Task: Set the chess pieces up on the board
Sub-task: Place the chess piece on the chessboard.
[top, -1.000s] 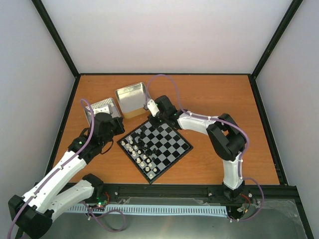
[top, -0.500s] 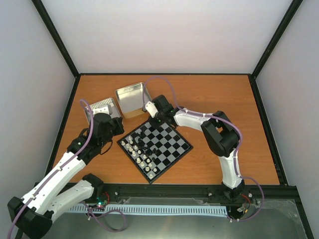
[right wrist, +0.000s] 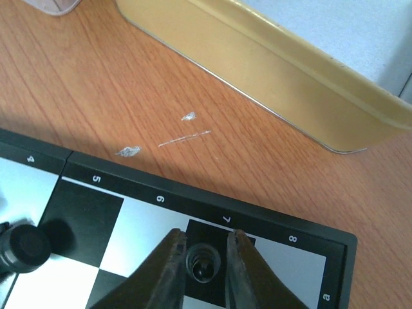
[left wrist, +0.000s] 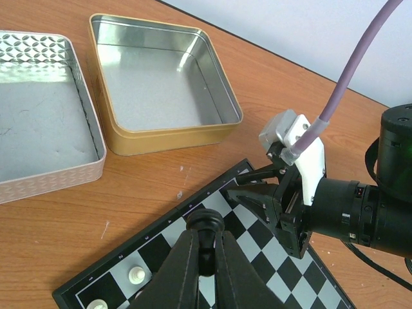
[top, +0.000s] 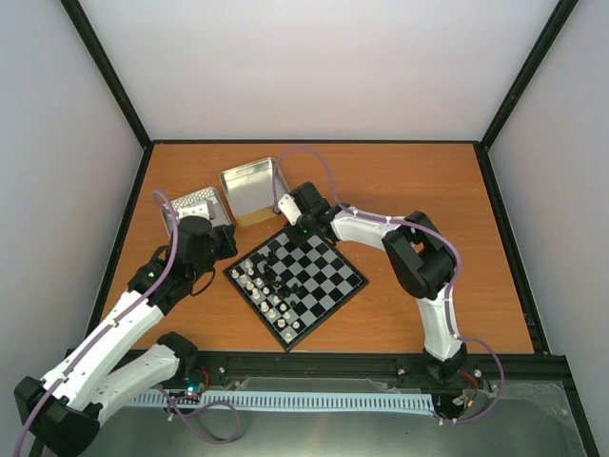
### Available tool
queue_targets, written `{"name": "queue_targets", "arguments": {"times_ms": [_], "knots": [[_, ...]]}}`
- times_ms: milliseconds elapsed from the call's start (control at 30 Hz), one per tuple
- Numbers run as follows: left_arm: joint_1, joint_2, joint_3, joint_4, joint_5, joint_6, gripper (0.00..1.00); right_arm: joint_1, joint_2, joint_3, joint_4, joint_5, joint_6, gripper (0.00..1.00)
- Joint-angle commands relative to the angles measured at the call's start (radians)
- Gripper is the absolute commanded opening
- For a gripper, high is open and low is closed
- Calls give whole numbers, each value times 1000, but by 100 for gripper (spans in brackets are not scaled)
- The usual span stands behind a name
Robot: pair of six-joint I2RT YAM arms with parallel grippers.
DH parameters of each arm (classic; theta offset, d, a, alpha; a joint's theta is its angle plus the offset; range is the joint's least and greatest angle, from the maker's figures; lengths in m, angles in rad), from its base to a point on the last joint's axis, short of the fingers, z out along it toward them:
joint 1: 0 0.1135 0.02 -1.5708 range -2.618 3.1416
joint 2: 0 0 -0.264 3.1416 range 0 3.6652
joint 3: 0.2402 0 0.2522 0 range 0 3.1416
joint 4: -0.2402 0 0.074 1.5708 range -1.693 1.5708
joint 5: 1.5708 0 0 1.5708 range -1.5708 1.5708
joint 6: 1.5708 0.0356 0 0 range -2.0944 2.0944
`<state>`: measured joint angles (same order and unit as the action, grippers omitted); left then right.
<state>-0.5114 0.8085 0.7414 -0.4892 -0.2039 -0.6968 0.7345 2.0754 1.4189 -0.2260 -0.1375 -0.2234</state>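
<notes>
Black-and-silver checks: the board lies corner-on at mid-table, just near of the gold tin and the patterned tin.

Right gripper is down at the board's far corner. Its fingers are slightly spread to either side of a back-row black piece, which stands upright on a dark square by the rim mark 7. A thin gap shows on one side; whether the other pad touches, cannot tell. Judgement: this is the let-go of a placement, with the jaws only a little apart so they do not knock the lone black piece further left along that side.

Left gripper hovers above the board's left part. Its fingers are pressed together on a round-topped black piece, pinched just below the head so it hangs upright, ready to set down. Judgement: it holds off from the far corner, where the right arm works.

White pieces stand in rows along the near-left edge. Few black ones show on the far side. Judgement: roughly half done.
</notes>
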Motion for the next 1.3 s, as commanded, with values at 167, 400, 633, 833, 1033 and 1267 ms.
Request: {"name": "queue_targets", "arguments": {"times_ms": [167,400,633,833,1033,1267], "knots": [[9,-2,15,-1,18,23,1,-2,-22,22,-3,22,50,27],[8,37,41,-4,101,104,1,-19,-121,22,-50,72,254,35],[8,215,167,-160,299,260,5,-35,-338,-86,-102,138,458,41],[-1,372,253,-199,403,331,1,-37,-536,-285,-183,213,628,41],[-80,672,425,-339,302,406,1,-37,-777,-507,-238,229,760,41],[-111,858,577,-373,298,393,1,-36,-990,-672,-191,275,850,41]]}}
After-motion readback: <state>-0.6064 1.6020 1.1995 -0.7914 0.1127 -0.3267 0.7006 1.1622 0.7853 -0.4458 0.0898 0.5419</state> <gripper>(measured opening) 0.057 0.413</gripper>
